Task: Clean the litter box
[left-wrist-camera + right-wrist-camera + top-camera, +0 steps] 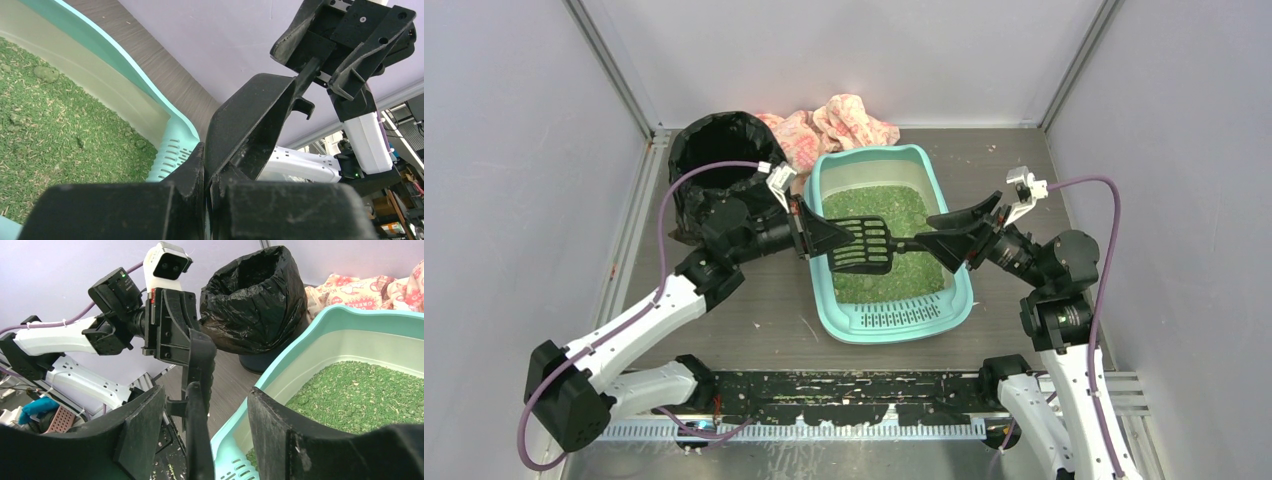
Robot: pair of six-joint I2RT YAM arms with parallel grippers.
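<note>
Litter box [894, 318] sits mid-table from above, the scoop [864, 245] hanging over its litter [874, 205]. Left wrist: we see the left gripper [207, 175] clamped on the scoop's blade. Right wrist: the right gripper [205, 405] gapes around the handle [197, 455]; we should centre it before closing.

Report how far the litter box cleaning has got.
Done: the scoop is picked up, clamped in the left tool over the litter box. In hand: the right tool stands open around its handle. Left: clumps lie in the litter; the black-bagged bin is too dark inside to judge.
</note>
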